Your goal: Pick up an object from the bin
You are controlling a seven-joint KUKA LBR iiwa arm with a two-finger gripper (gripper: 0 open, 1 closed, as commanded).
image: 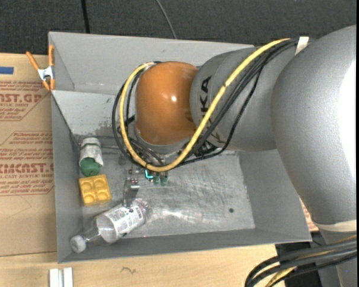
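Grey bin (215,190), floor mostly bare; my gripper (131,193) hangs low at its left end, between the yellow studded block (94,190) and the clear bottle (116,222). Clenched or released, I cannot tell. Nothing looks lifted yet, so I judge the grasp is still to do.

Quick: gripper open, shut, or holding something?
Gripper: cannot be told; it hangs close by the clear plastic bottle at the view's lower left.
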